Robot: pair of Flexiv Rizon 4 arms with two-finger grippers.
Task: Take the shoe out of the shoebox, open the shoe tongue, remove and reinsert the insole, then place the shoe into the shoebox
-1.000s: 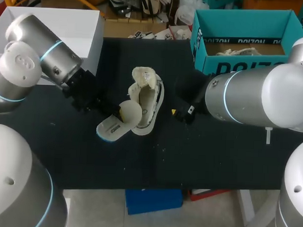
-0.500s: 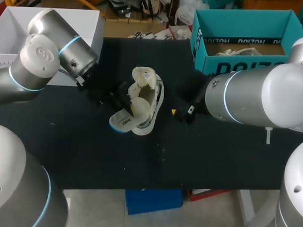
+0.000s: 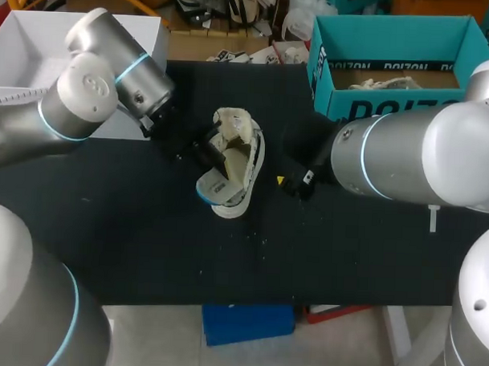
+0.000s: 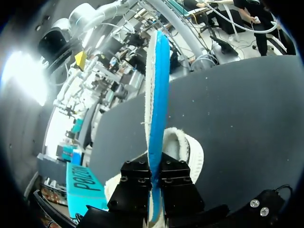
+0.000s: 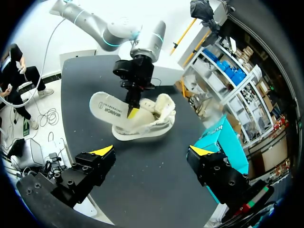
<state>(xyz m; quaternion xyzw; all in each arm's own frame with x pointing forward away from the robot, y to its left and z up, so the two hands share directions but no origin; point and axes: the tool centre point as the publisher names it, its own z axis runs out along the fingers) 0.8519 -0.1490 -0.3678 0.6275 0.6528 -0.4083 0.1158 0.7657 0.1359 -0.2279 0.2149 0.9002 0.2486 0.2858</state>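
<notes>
My left gripper [image 4: 154, 186] was pinching the thin white insole with the blue underside [image 4: 156, 95], fingers pressed against both faces and the insole edge-on ahead of them. The insole's front end was inside the open mouth of the cream low-top sneaker [image 3: 244, 147], which sat mid-way across the black tabletop [image 3: 146, 244], out of the teal cardboard shoebox [image 3: 368, 103] at the far right corner. My right gripper [image 5: 153, 151] had its jaws spread wide, holding nothing, near the sneaker's right side and not touching it.
</notes>
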